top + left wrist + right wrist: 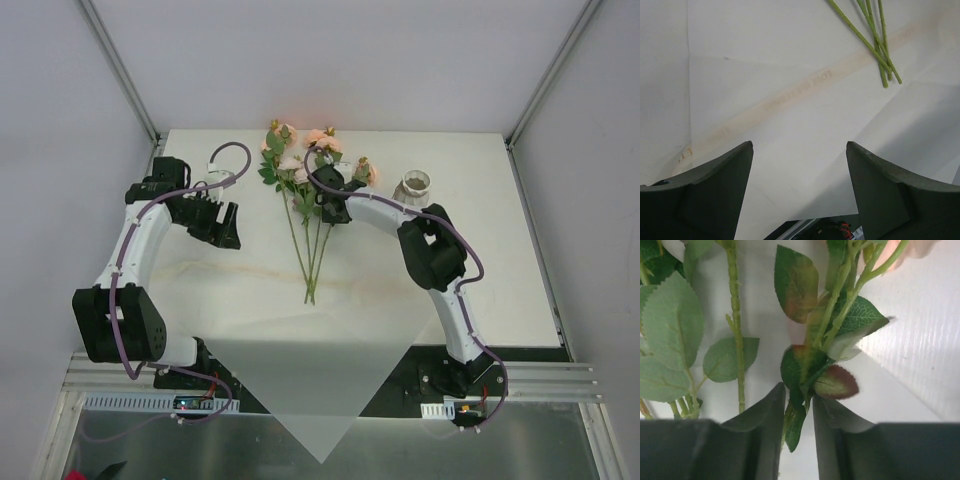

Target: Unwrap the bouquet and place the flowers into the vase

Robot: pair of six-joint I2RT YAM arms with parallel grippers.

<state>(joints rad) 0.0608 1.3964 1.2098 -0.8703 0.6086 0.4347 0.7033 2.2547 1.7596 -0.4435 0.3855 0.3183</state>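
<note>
**Right arm on the flowers, vase to its right**

The table (480,250) carries a flattened white paper sheet (300,340), one corner hanging over the near edge. No wrap is left round the stems, so I judge the unwrapping done.

The flowers (292,162) lie on the table with their long axis near to far. The blooms are at the far side, and the cut ends converge on the paper toward the arm bases.

The right gripper (330,195) sits in the leafy upper part, close under the blooms. In its wrist view the right gripper (799,390) has its jaws drawn in on one leafy stem, leaves touching both fingers — a grip by my reading, firmness unknown.

The left gripper (218,225) hovers over paper, well left of the stems, jaws wide with nothing between them.

The vase (413,187) stands upright just right of the right gripper — clearly the nearer arm. The stem must swing from lying flat to cut end down, then travel right.
</note>
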